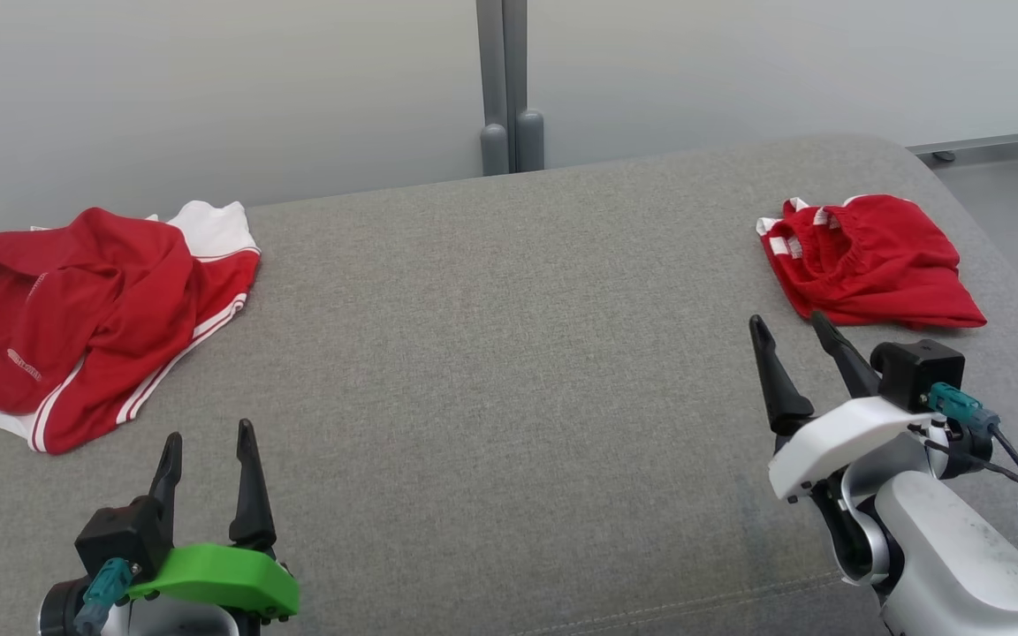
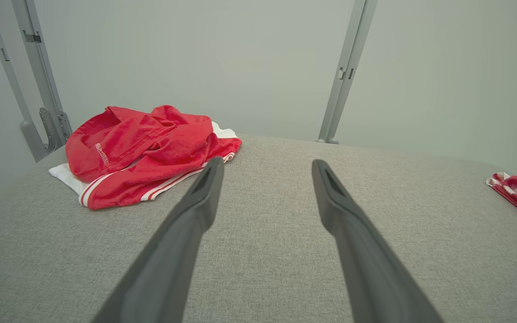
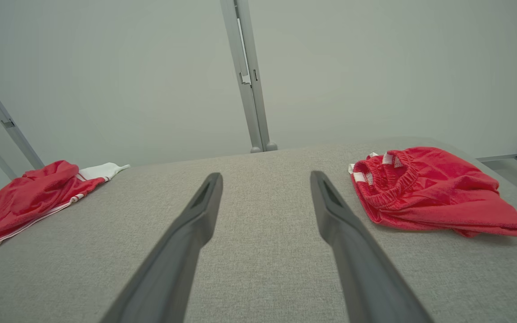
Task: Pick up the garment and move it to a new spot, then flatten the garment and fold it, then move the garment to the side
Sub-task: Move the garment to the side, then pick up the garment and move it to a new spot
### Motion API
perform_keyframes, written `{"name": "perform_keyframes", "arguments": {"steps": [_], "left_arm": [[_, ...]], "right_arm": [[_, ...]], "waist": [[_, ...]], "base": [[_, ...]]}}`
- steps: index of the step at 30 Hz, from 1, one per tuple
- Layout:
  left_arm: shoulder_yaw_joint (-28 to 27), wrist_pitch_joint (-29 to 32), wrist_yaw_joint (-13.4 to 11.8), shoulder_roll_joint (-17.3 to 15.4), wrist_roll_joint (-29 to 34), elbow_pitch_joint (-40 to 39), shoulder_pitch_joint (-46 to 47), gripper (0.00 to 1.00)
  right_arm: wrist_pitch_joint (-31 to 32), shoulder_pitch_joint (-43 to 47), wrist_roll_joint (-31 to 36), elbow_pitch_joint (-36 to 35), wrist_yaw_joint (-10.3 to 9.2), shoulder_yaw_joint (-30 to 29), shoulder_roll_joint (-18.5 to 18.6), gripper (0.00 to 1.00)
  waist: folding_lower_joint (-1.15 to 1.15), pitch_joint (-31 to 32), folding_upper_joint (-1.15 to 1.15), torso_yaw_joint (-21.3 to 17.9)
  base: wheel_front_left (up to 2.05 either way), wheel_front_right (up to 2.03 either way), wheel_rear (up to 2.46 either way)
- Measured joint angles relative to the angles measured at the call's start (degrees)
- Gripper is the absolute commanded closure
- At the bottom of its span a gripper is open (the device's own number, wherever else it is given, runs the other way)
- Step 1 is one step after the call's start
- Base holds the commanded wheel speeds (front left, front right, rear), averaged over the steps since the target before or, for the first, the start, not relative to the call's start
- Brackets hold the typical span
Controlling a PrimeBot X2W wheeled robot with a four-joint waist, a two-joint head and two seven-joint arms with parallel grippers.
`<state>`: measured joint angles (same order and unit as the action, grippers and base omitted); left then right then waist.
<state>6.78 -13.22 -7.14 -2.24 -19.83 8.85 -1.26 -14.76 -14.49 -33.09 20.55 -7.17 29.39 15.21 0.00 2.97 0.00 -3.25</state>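
A crumpled red garment with white stripes and white panels [image 1: 89, 314] lies at the far left of the grey padded surface [image 1: 509, 371]; the left wrist view has it [image 2: 146, 152] ahead and to the left of my fingers. A second, smaller red garment with an elastic waistband [image 1: 867, 261] lies bunched at the far right, also visible in the right wrist view [image 3: 424, 193]. My left gripper [image 1: 208, 442] stands open near the front left, below the striped garment. My right gripper [image 1: 787, 327] is open just in front of the smaller garment, touching nothing.
A pale wall with a grey vertical post [image 1: 505, 88] stands behind the surface. The surface's right edge drops to a grey floor [image 1: 1013, 203]. Its wide middle lies between the two garments.
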Motion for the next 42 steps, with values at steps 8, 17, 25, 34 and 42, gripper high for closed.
{"name": "perform_keyframes", "arguments": {"steps": [8,17,25,34,42], "left_arm": [[0.7,0.0,0.0,0.0,0.0,-0.2,-0.2,0.0],[1.1,0.0,0.0,0.0,0.0,-0.3,-0.8,0.0],[1.2,0.0,0.0,0.0,0.0,-0.5,-0.8,0.0],[1.7,-0.5,0.0,0.0,1.0,-0.7,-0.8,0.0],[0.7,-0.5,0.0,0.0,1.5,-1.1,-0.8,0.0]], "right_arm": [[0.0,2.8,2.7,-1.9,0.0,-2.7,-0.4,0.0],[0.0,5.5,5.1,-3.6,-0.01,-4.3,-1.1,0.0],[0.0,7.2,6.1,-4.8,-0.01,-5.3,-1.9,0.0],[0.0,8.6,7.7,-6.7,-0.01,-6.9,-2.1,0.0],[0.0,9.0,8.5,-8.2,-0.01,-6.6,-2.6,0.0]], "waist": [[0.0,0.5,0.0,-0.2],[0.0,0.8,0.0,0.2],[0.0,1.0,0.0,0.8],[0.0,0.7,0.0,3.2],[0.0,0.5,0.0,6.9]], "base": [[0.0,0.0,0.0],[0.0,0.0,0.0],[0.0,0.0,0.0],[0.0,0.0,0.0],[0.0,0.0,0.0]]}}
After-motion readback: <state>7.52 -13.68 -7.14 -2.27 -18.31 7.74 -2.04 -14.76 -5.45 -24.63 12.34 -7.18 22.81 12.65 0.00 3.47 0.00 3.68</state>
